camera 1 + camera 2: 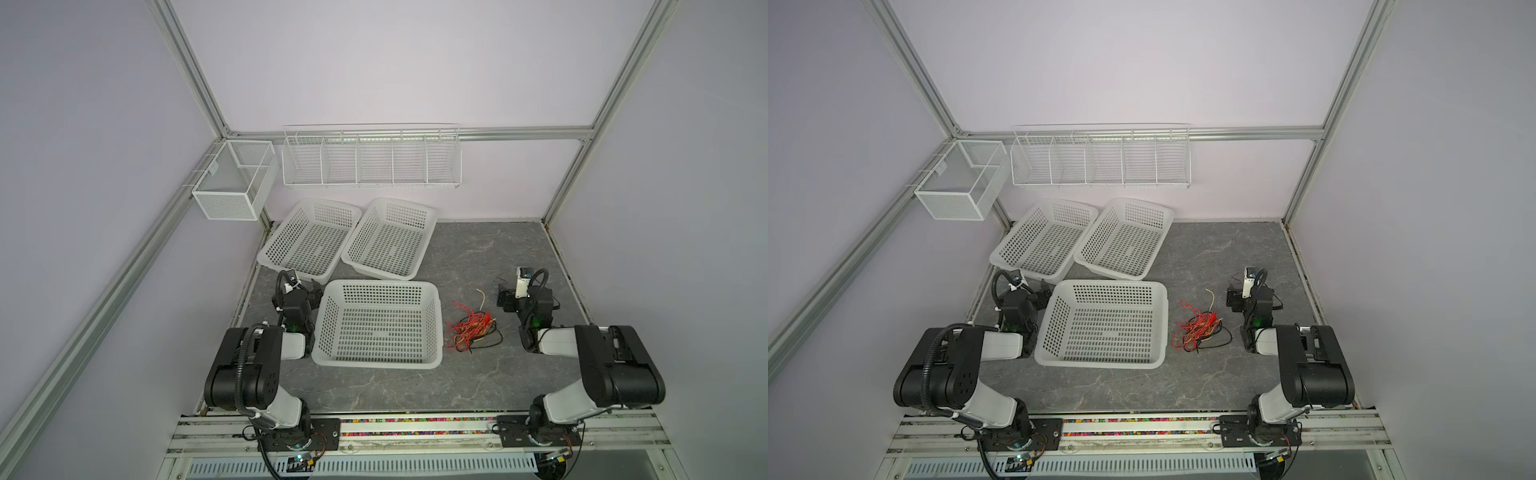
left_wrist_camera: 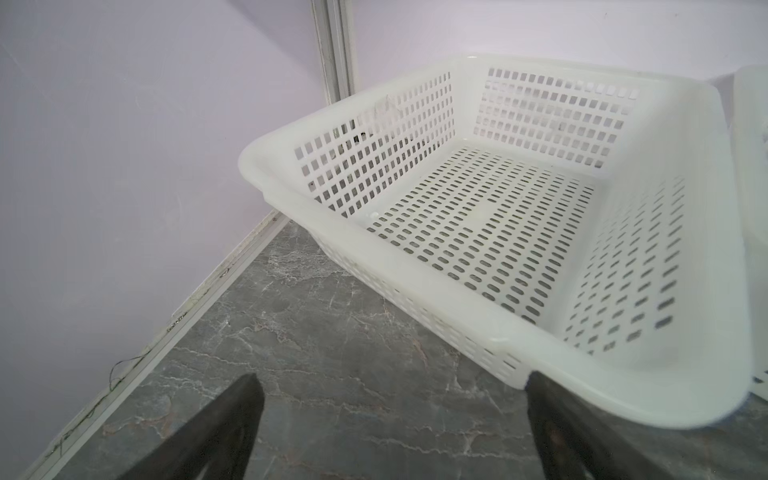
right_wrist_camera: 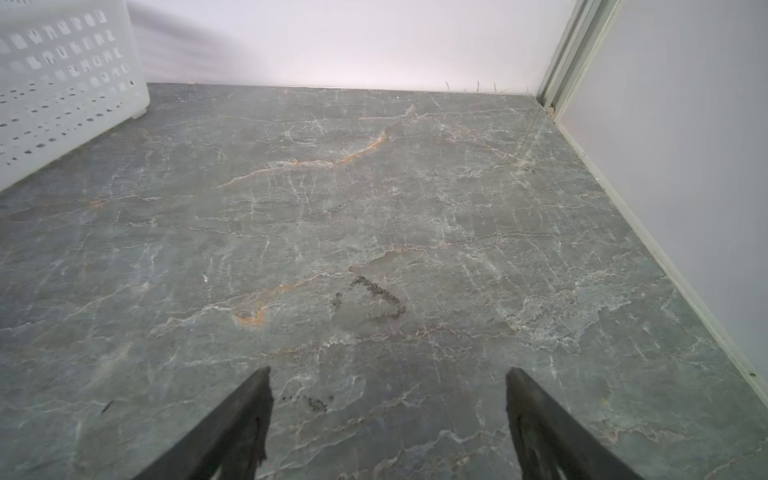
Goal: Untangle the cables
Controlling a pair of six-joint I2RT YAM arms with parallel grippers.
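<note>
Grey marbled table with three white perforated baskets: the nearest basket stands at centre, a second basket and a third basket lie side by side behind it, all empty. The left claw hovers low by the second basket's corner, its jaws spread wide and holding nothing. The right claw hovers over bare table, likewise spread and empty. The cables lie in one loose heap on the table, between the nearest basket and the right arm, just beside the basket's wall and apart from both claws; neither wrist view shows them. Mostly red strands, with black loops at the near edge and a pale yellow end straying toward the back. Judged light, limp and prone to snagging, so a hard pull would likely tighten the knot. The free yellow end or an outer black loop looks the best hold, with the other claw pinning the heap.
</note>
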